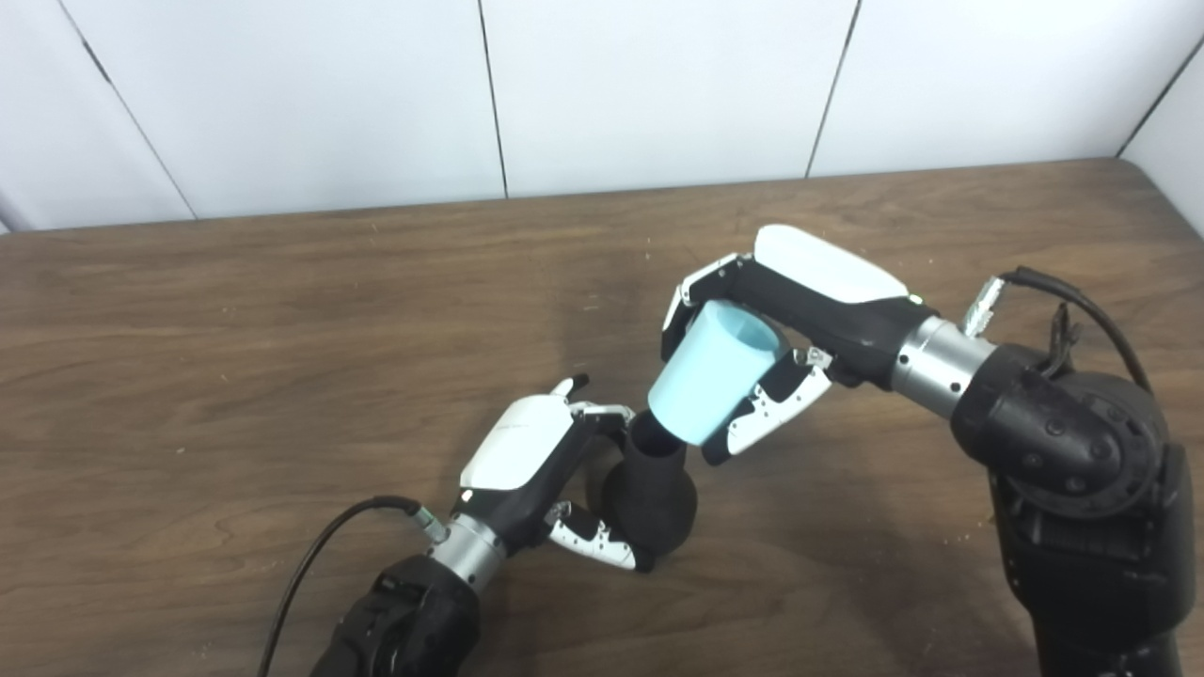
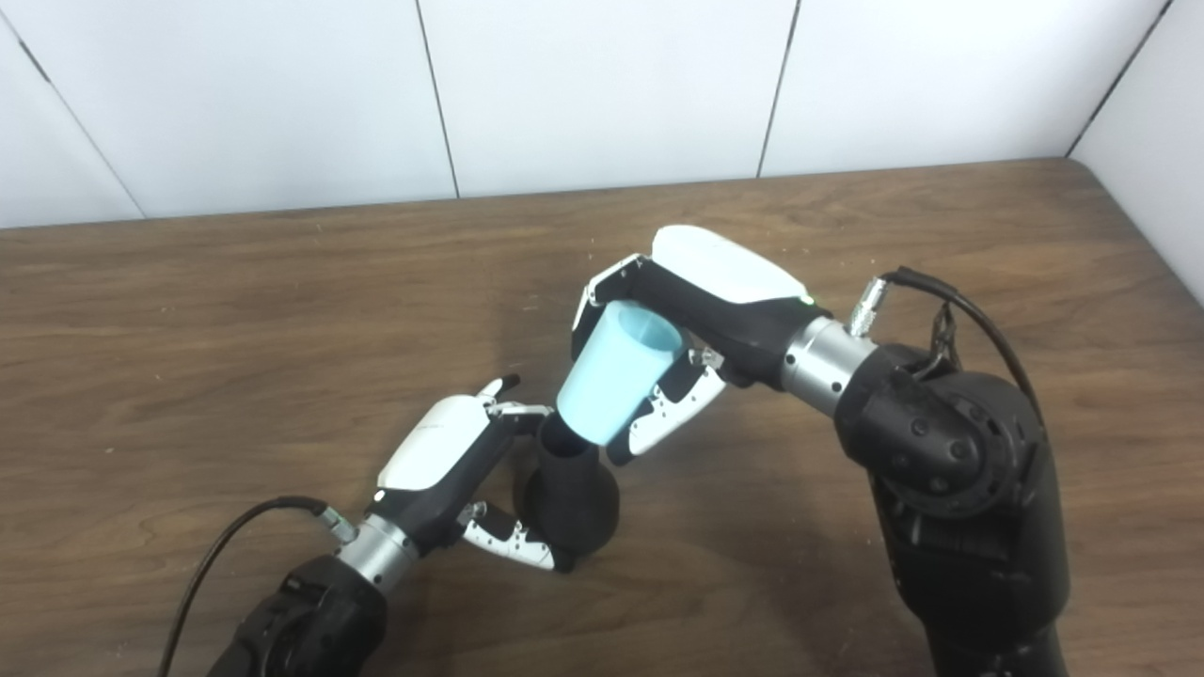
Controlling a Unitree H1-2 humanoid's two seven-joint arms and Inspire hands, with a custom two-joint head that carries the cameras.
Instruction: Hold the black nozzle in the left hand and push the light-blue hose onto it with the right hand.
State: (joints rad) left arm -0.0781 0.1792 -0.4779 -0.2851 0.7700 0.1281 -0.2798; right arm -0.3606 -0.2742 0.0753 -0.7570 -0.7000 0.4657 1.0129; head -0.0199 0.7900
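Item: we hold the black nozzle (image 1: 652,500) clasped in our left hand (image 1: 536,461), neck upright, its open mouth just below the narrow end of the light-blue hose (image 1: 715,371) gripped by our right hand (image 1: 800,315), the hose tilted over the upright nozzle.

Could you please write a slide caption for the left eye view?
Left robot hand grips the black nozzle while the right robot hand brings the light-blue hose onto its tip.

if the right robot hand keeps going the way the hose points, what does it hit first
Probably the black nozzle in the left robot hand. The right robot hand aims the hose down-left, its narrow end already at the nozzle's top; whether they touch is unclear.
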